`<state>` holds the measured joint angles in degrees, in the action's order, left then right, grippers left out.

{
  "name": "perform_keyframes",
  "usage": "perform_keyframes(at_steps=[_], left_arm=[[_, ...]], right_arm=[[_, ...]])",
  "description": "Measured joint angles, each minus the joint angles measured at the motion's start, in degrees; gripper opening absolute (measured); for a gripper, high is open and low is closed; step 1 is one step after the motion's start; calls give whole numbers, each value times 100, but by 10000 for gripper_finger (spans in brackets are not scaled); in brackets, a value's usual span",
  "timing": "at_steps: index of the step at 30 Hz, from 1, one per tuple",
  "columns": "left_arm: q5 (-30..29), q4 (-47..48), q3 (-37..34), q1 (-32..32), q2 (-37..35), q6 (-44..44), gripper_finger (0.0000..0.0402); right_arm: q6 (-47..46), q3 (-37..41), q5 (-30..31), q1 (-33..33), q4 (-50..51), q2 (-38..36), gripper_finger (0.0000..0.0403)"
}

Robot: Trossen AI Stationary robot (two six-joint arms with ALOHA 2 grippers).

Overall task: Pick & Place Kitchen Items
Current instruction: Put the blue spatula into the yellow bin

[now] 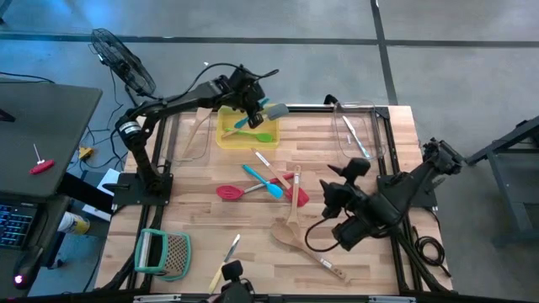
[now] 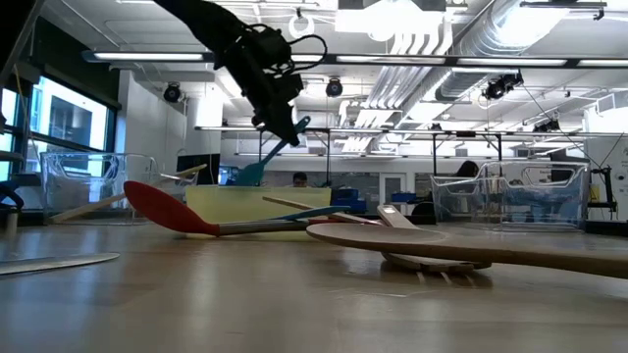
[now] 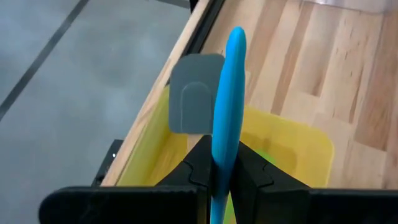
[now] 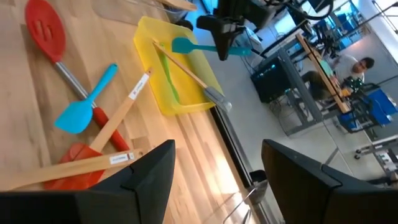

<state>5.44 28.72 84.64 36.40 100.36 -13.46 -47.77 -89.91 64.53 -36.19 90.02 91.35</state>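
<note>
Above the yellow bin (image 1: 244, 135), the left gripper (image 1: 253, 108) was clamped on the blue utensil, held aloft; the right gripper (image 1: 335, 195) waited open-fingered near the scattered utensils (image 1: 265, 181).

Left pincer (image 1: 255, 108) clamped, right pincer (image 1: 330, 195) agape.

The tub (image 1: 226, 136) sits at the table's (image 1: 194, 210) far edge, left of centre (2 utensils (image 1: 259, 137) lie inside); more utensils (image 1: 253, 188) lie scattered mid-table.
</note>
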Motion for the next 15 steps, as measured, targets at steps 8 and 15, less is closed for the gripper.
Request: perform_keyframes(at_steps=[8, 15], left_arm=[[50, 32, -2, -2, 70, -132, 22], [57, 246, -11, -2, 418, -133, 22]], right_arm=[[-59, 0, -51, 72, -3, 0, 232], [-66, 4, -170, 70, -32, 0, 232]])
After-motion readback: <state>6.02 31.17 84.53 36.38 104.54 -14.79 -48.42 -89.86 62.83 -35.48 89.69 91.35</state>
